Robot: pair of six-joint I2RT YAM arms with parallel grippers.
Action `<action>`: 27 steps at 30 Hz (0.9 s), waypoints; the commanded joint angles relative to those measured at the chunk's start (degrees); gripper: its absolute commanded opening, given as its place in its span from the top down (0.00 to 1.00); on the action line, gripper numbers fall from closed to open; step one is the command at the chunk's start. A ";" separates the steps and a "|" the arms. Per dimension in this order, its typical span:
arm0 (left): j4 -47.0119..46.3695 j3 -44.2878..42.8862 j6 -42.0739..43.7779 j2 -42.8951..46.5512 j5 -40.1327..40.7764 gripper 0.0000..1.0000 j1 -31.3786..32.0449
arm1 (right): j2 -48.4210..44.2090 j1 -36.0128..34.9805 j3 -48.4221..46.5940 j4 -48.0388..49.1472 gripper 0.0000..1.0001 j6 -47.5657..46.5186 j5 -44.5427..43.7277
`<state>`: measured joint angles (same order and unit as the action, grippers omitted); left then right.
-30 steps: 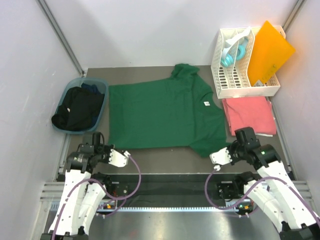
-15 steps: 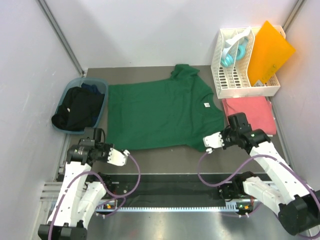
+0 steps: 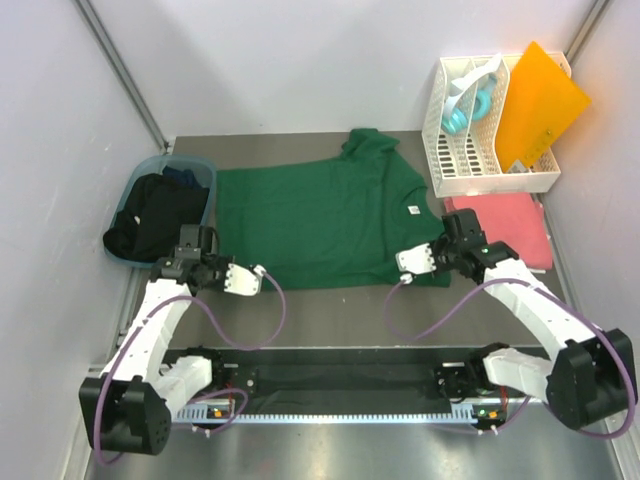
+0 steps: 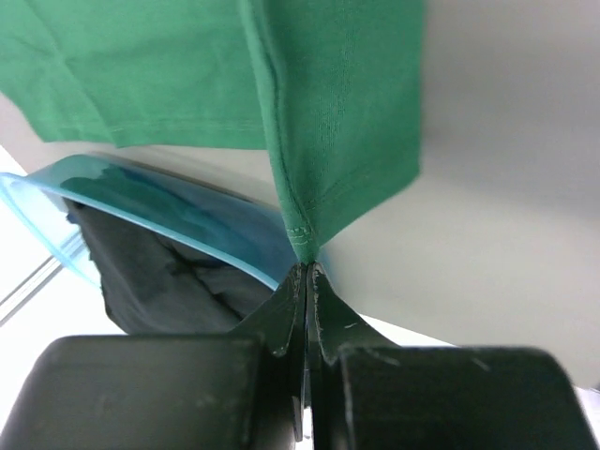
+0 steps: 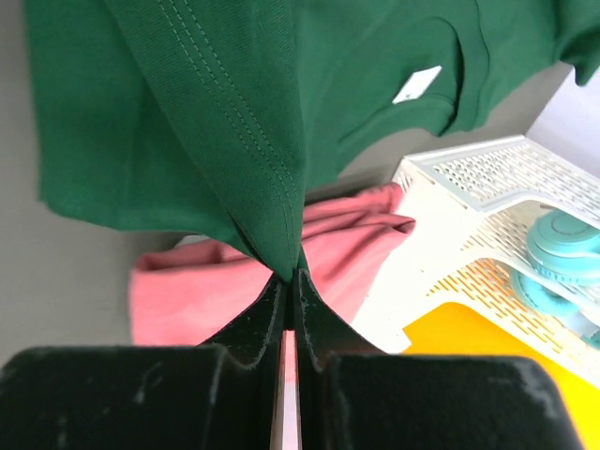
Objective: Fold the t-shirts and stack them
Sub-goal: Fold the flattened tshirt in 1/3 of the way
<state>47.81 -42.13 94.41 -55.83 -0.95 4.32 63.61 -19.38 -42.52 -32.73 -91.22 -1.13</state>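
Pinching corners of green t-shirt (image 3: 320, 225) are left claw (image 4: 307, 274) and right claw (image 5: 289, 278).

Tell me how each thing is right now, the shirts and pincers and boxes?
green t-shirt: spread out, near edge pinched at both ends
left pincer: shut on green t-shirt
right pincer: shut on green t-shirt
pink t-shirt: folded, lying flat
dark t-shirts: bunched in the blue basket
white rack: upright, orange sheet leaning in it

One green t-shirt (image 3: 320, 225), one pink t-shirt (image 3: 512, 226)
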 commanded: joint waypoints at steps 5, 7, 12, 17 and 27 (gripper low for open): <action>-10.89 0.03 -1.16 -5.06 3.14 1.00 -0.19 | 6.07 0.13 -4.14 12.77 1.00 2.27 -5.37; -11.95 0.21 -1.51 -6.21 4.03 1.00 -0.19 | 7.31 0.39 -4.67 14.27 1.00 2.63 -5.90; -15.73 0.64 -1.86 -9.20 4.55 1.00 -0.19 | 11.00 0.74 -6.17 17.52 1.00 2.89 -6.96; -18.10 0.29 -2.65 -12.37 5.34 1.00 -0.19 | 14.16 0.83 -8.45 19.11 1.00 3.59 -7.31; -22.50 0.21 -4.23 -16.50 7.45 1.00 -0.19 | 18.91 0.83 -11.35 23.50 1.00 4.03 -7.57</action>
<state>28.86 -41.78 91.42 -71.18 4.86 4.32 81.21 -18.94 -49.93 -13.34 -88.25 -7.77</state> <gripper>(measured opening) 0.010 0.010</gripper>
